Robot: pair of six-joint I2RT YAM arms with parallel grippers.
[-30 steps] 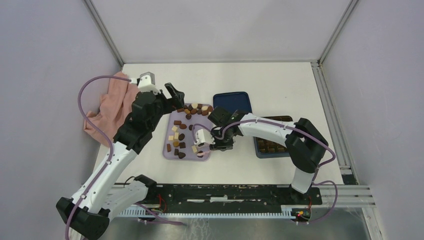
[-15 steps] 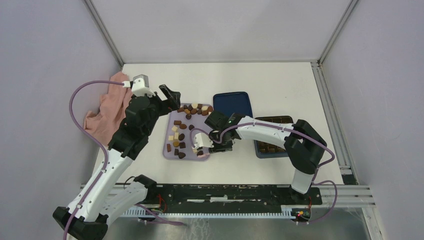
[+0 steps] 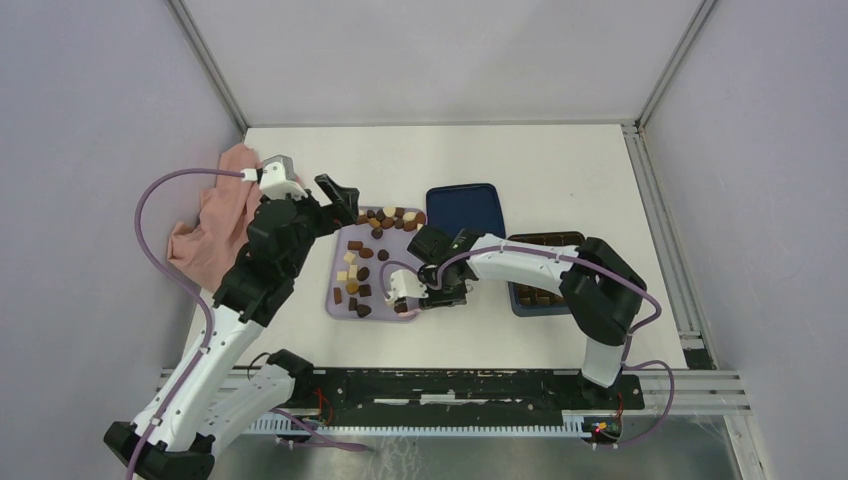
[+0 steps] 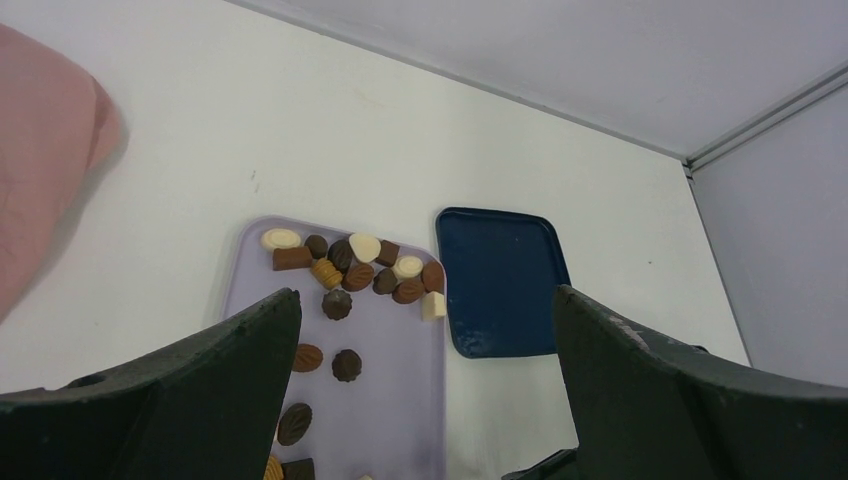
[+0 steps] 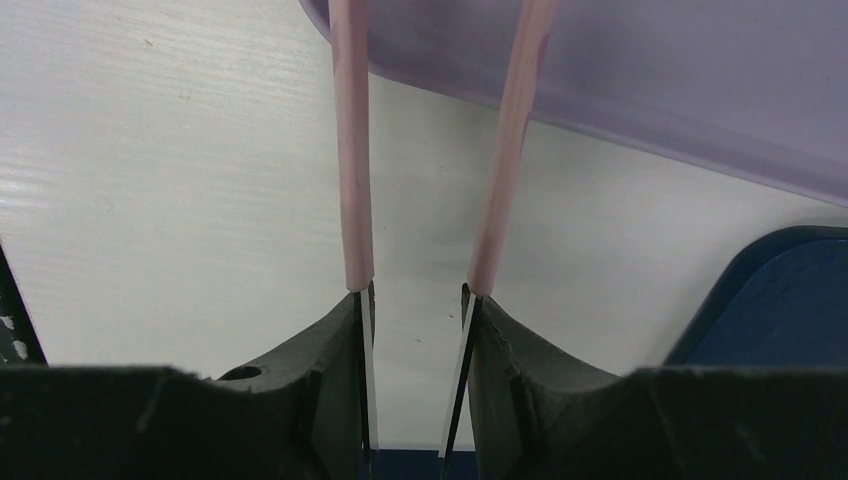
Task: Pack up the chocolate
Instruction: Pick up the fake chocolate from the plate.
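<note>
Chocolate pieces [image 3: 362, 272], dark, mid brown and cream, lie scattered on a flat lilac tray [image 3: 400, 250]. In the left wrist view a cluster of them [image 4: 350, 265] sits at the tray's far end. My left gripper [image 3: 343, 193] hangs open above the tray's far left corner, jaws wide and holding nothing [image 4: 425, 295]. My right gripper [image 3: 402, 297] is low at the tray's near right corner. Its two thin pink finger extensions [image 5: 350, 150] stand apart over the tray rim [image 5: 650, 90]. Nothing shows between them, and their tips run out of frame.
A dark blue lid [image 3: 465, 208] lies right of the tray's far end. A dark blue box with brown compartments [image 3: 540, 295] sits further right, partly under the right arm. A pink cloth [image 3: 215, 215] is bunched at the left wall.
My right gripper has barely moved, still at the tray's near right corner. The left arm has drawn back a little to the left, still open.
</note>
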